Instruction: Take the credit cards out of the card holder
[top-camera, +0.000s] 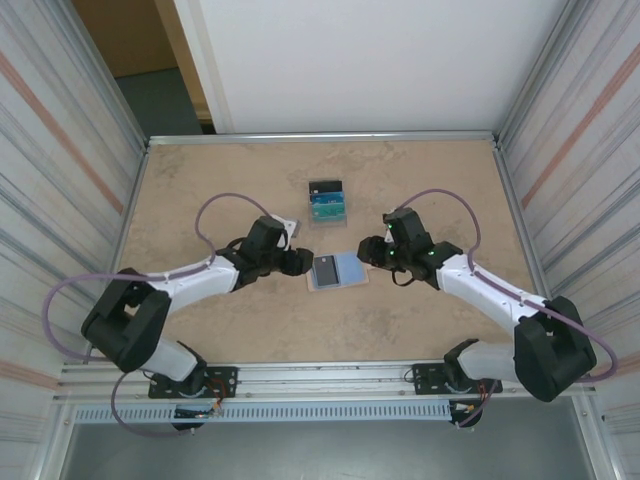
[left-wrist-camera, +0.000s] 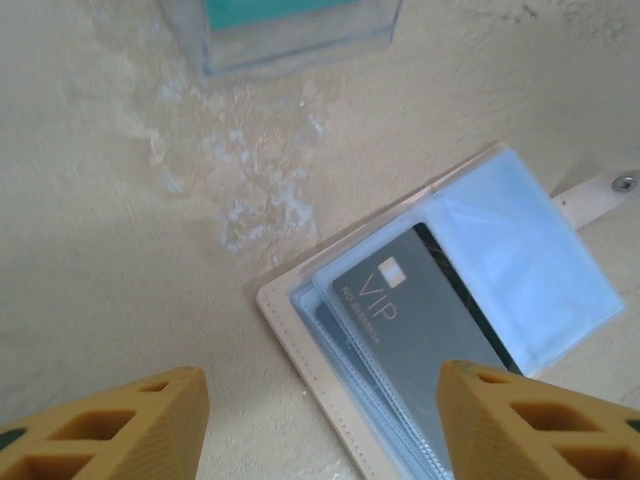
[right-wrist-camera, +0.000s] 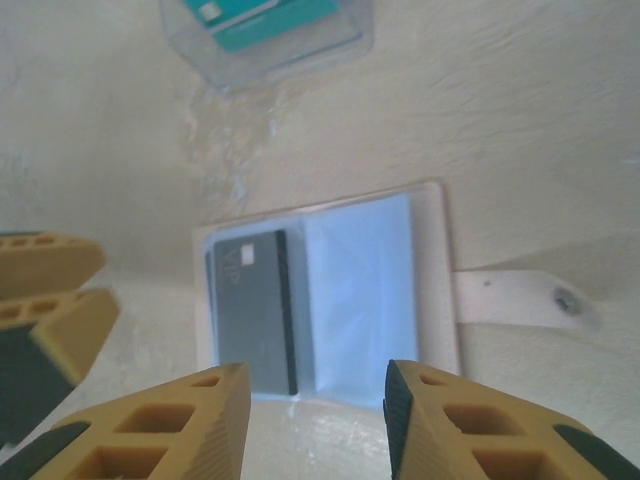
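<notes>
Beige tabletop (top-camera: 200, 190) bears the open holder (right-wrist-camera: 432, 280) just ahead of the left gripper (left-wrist-camera: 320, 405), spread wide and empty, and the right gripper (right-wrist-camera: 315, 400), narrower and empty; its grey card (left-wrist-camera: 420, 320), probably light, stiff and slick, seems best pinched at an exposed edge.

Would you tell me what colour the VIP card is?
Dark grey card, best in the left wrist view.

light: bright, even, diffuse | shadows: faint, soft | wrist views: washed-out, hazy, near edges blurred | top view: sharp
</notes>
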